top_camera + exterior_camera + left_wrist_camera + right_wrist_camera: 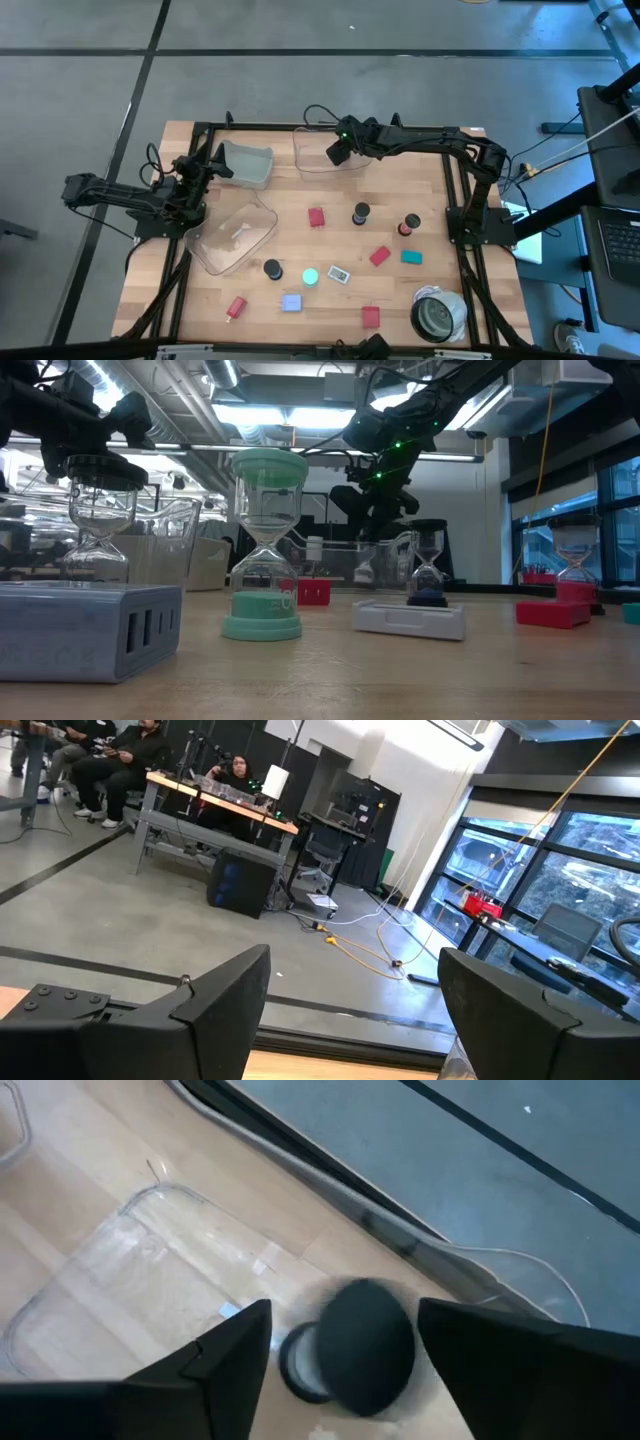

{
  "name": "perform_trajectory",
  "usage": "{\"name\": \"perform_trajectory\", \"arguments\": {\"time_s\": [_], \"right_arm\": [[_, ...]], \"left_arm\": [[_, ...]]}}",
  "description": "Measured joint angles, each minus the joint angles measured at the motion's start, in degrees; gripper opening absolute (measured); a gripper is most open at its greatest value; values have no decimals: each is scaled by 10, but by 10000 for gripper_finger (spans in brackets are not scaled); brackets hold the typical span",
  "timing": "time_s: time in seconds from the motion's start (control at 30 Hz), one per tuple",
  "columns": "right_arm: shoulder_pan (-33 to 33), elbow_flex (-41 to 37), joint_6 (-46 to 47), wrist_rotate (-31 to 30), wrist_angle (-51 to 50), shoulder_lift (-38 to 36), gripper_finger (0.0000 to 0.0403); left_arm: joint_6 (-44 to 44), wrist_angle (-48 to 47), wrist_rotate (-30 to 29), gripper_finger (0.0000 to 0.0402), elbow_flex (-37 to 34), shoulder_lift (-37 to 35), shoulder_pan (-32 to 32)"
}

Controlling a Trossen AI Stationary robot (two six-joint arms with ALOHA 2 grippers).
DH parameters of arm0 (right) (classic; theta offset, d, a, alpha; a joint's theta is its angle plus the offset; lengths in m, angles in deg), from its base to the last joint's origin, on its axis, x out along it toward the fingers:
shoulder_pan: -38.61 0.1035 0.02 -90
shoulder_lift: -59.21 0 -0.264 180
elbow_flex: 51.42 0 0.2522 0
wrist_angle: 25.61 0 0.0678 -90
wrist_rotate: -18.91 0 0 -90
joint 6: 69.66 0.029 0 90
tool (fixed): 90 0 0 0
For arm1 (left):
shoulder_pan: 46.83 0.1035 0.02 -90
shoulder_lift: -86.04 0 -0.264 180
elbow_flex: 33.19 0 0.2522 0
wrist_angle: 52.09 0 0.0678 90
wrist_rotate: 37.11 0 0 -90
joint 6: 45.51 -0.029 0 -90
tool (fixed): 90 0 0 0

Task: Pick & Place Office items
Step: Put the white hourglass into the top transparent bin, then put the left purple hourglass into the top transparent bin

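Small office items lie scattered on the wooden table: red blocks, a teal block, black-capped cylinders, a cyan disc and a white tag. My right gripper hovers open over the far clear bin. In its wrist view a blurred black-capped cylinder shows below the gap between the fingers, over the bin floor. My left gripper is open and empty beside a grey bin.
A second clear bin lies tipped near the left arm. A large grey-white roll stands at the near right corner. A lilac block and two more red pieces lie near the front edge. People sit in the room beyond.
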Motion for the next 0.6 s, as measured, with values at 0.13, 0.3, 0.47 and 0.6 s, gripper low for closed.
{"name": "perform_trajectory", "arguments": {"time_s": [0.13, 0.3, 0.47, 0.6], "right_arm": [[0, 0, 0, 0, 0, 0, 258], [0, 0, -10, -9, 3, 1, 243], [-1, 0, -48, -33, -2, -15, 242], [2, 0, -50, -73, -27, -63, 242]], "left_arm": [[0, 0, 0, 285, 0, 0, 0], [0, -1, 0, 285, 0, 0, 0], [0, -1, 0, 285, 0, 0, 0], [-17, -1, 49, 285, 0, 0, 0]]}}
